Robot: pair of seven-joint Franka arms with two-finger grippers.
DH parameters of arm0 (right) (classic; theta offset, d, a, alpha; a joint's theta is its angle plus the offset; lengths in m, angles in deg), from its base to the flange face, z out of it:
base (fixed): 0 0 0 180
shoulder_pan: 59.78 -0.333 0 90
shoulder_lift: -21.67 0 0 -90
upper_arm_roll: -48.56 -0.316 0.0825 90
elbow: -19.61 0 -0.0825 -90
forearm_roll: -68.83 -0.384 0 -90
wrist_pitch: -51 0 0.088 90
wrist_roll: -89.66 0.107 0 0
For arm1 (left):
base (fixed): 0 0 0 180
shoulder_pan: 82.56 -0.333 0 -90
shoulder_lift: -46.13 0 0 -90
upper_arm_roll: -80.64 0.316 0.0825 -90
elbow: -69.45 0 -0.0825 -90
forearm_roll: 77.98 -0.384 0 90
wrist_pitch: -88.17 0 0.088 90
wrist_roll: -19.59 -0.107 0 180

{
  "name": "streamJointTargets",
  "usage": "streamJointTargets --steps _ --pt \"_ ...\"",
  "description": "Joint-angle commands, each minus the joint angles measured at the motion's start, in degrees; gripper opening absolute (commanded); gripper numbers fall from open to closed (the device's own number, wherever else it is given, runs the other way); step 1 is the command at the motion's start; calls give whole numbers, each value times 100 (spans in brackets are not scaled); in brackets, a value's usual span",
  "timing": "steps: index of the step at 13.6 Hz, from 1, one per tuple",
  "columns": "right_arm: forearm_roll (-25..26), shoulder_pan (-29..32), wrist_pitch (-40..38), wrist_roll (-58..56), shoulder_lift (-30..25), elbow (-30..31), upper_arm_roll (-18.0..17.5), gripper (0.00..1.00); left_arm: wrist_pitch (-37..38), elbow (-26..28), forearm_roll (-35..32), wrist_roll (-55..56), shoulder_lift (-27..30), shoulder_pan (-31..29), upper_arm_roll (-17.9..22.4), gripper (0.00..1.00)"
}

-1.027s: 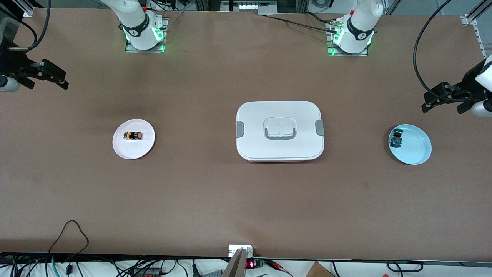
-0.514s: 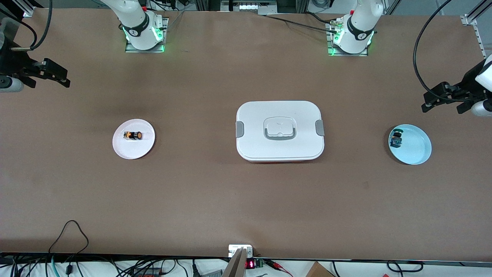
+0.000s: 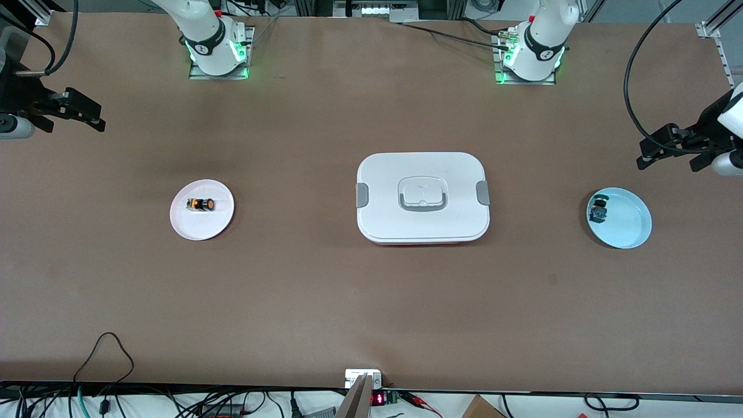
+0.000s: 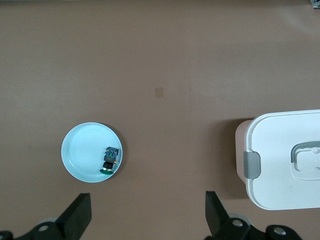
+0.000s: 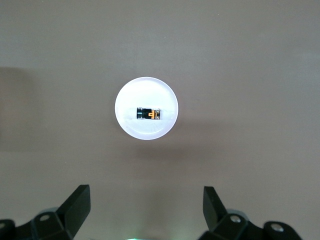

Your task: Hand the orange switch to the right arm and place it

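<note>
Item: orange switch (image 3: pixel 201 204), lying flat on white plate (image 3: pixel 191 229), near my right arm's end of the tabletop (image 3: pixel 325 302). Right claw (image 5: pixel 145 212) high above it, spread wide, empty; left claw (image 4: pixel 147 217) likewise, waiting over blue dish (image 4: pixel 80 165). Best approach judged: descend squarely, pinch across the narrow sides.

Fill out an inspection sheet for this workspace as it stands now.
Surface: brown table, bare between items.
Job's things: orange switch lies on the white plate, toward the right arm's end, untouched.
Clutter: closed white lidded box mid-table; blue-green component in the light blue dish, toward the left arm's end.
Grippers: right gripper open, raised over the table's edge; left gripper open, raised near the dish. Both hold nothing.
Cables: black cable loop on the table's near edge.
Surroundings: wiring along both long edges.
</note>
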Motion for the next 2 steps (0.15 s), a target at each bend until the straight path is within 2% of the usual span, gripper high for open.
streamJointTargets --steps 1,2 --pt "-43 42 -124 -99 39 -136 -24 100 43 -61 -84 -95 -18 16 -3 100" --pt "-35 42 -124 -108 39 -136 -32 100 43 -61 -84 -95 -18 16 5 100"
